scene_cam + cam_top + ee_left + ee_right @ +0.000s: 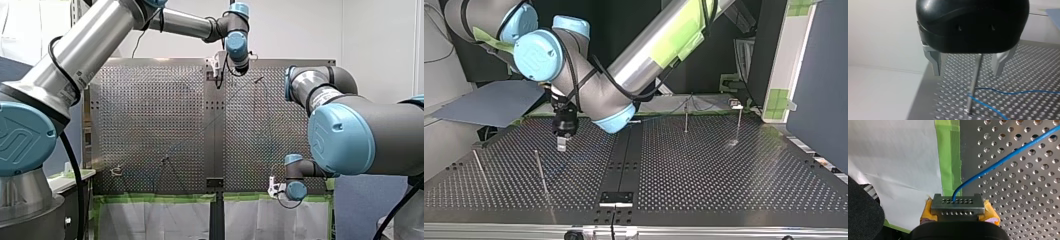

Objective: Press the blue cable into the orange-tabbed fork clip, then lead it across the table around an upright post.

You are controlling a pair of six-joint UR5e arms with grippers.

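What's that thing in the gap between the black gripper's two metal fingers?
An upright post stands beyond my left gripper's fingers, touching neither, as the left wrist view shows. The blue cable runs by its foot.

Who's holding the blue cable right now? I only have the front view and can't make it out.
Observer: The right gripper is shut on the blue cable, which runs out from between its fingers over the perforated table.
Operator: And the one at the top of my view?
Observer: The left gripper is open, with an upright post beyond its metal fingers.
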